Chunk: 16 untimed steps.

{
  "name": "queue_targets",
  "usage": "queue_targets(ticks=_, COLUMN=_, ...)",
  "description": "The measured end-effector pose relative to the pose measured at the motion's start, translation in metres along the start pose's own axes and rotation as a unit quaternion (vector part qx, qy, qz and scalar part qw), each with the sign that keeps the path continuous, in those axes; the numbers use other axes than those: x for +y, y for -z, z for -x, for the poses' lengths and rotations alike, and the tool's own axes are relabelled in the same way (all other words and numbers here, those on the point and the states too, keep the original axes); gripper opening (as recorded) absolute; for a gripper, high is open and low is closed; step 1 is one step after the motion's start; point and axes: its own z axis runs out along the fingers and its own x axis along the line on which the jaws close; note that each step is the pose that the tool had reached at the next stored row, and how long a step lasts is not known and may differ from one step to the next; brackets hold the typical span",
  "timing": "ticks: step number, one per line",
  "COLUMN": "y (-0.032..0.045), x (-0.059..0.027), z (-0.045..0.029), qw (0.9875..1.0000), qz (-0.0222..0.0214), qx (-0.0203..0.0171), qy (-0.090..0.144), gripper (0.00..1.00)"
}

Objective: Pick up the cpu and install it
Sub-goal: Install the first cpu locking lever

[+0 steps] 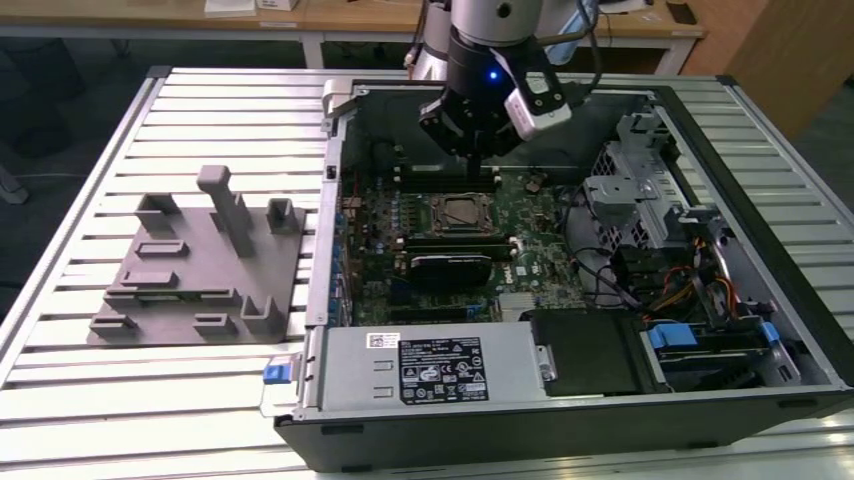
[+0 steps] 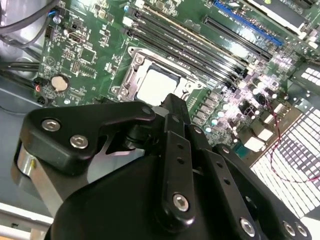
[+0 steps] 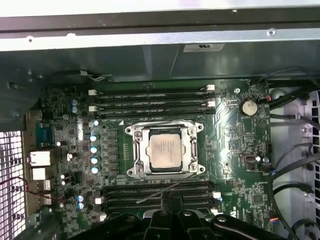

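hovering inside the open computer case (image 1: 561,435), the gripper (image 1: 474,158) hangs above the motherboard (image 1: 534,265), near the socket (image 1: 437,222) but clear of it. its fingers look drawn together and nothing shows between them; in the second wrist view the gripper (image 2: 175,100) tapers to one narrow tip above the board. the cpu (image 3: 165,151) already lies flat inside the socket (image 3: 136,150), its silver top showing through the metal frame and sitting square to the frame's edges; the second wrist view shows the cpu (image 2: 157,86) just beyond the fingertip. rows of memory slots (image 3: 150,95) run along both sides of the socket. a thin metal bar (image 3: 165,191), likely the socket's lever, lies slanting across the nearer rows, so the chip may be placed but not yet clamped. judged from this, the pick-up and the placing are done and the work stands at the end of the install step. any further move calls for care not to nudge the chip, and a straight path clear of the frame and slots. on the table (image 1: 200,110), at the exterior view's left, the grey plastic fixture (image 1: 200,270) stands well apart from the case.
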Motion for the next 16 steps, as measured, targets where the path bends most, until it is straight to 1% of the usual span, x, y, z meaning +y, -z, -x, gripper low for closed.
queue_targets(ticks=5, y=-0.0086, x=0.0024, z=-0.0004, qw=1.0000, qz=0.0000, qx=0.0000, qy=0.003, gripper=0.11)
queue_targets(ticks=10, y=-0.0177, x=0.0100, z=-0.0012, qw=1.0000, qz=-0.0005, qx=0.0000, qy=0.006, gripper=0.11)
queue_targets(ticks=13, y=-0.0230, x=0.0109, z=-0.0013, qw=1.0000, qz=-0.0009, qx=0.0000, qy=0.008, gripper=0.11)
queue_targets(ticks=16, y=-0.0239, x=0.0109, z=-0.0014, qw=1.0000, qz=-0.0009, qx=0.0000, qy=0.009, gripper=0.11)
